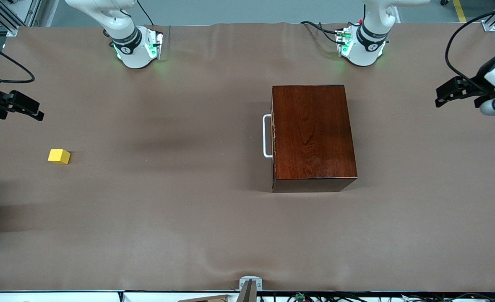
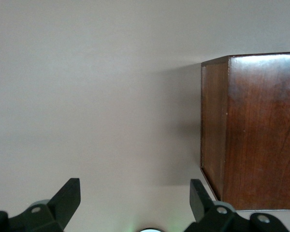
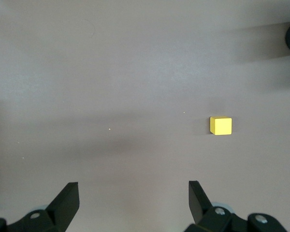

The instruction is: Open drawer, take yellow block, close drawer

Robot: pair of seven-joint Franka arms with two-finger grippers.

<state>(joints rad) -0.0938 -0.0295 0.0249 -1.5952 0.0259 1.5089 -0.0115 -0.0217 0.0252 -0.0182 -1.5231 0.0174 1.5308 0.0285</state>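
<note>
Wooden box (image 1: 313,136), glossy dark reddish-brown, sits mid-table w/ its drawer (image 1: 273,138) fully pushed in, white loop handle (image 1: 267,136) facing the right arm's end. Yellow block (image 1: 58,156), small plain cuboid, lies on the brown table (image 1: 188,218) well apart from it, toward that same end. Left gripper (image 2: 135,195) hangs over bare table beside the box, right gripper (image 3: 134,195) over bare table near the block; both w/ fingers spread, holding nothing.

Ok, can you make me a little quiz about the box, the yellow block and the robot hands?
1. True or false: the drawer is shut.
2. Where is the yellow block? A) inside the drawer B) on the table, toward the right arm's end C) in a hand
3. Fill in: the left hand and the right hand are both ____.

Key
1. True: the drawer front sits flush with the box, its white handle facing the right arm's end.
2. B.
3. Open, with nothing held; each waits at its own end of the table.
</note>
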